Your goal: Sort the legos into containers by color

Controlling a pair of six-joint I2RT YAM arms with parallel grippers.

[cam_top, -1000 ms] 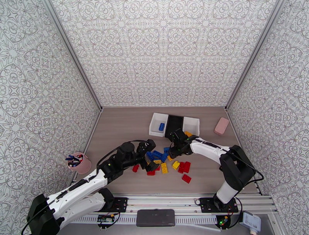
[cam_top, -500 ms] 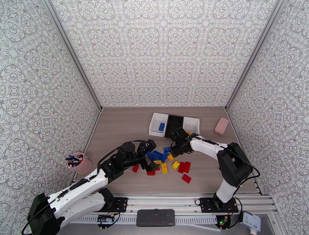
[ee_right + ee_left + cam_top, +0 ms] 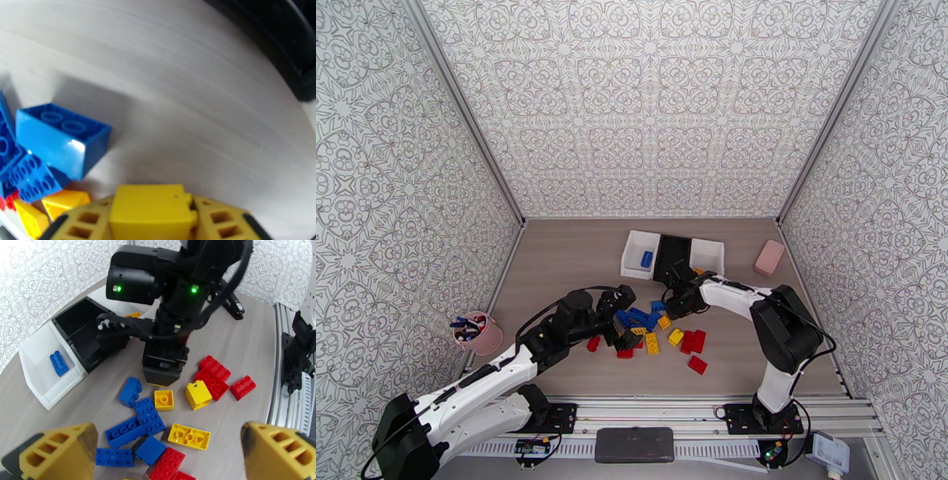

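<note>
Right gripper: pinches a yellow lego between its two yellow fingers, jaws drawn in against the brick's sides. Hangs low over the wooden table; cannot tell whether the brick touches the surface. Sits, in the overhead view, just near of the black bin, at the far right edge of the loose pile.

Left gripper: stands spread wide, grips nothing. Hovers over the near left part of the pile, above blue legos and a flat yellow brick.

Containers: stand in a row toward the far side of the table, left white bin, black bin, then right white bin. Holds one blue brick in the left white bin. Shows a yellow-orange brick at the near edge of the right white bin; cannot tell whether inside or just outside.

Pile: lies between the two arms, near of the bins. Groups blue toward the left, red legos toward the right, with yellow among them. Leaves one red brick apart at the near right, another beside the left arm.

Elsewhere: pink cup of pens at the left wall, pink block at the far right.
</note>
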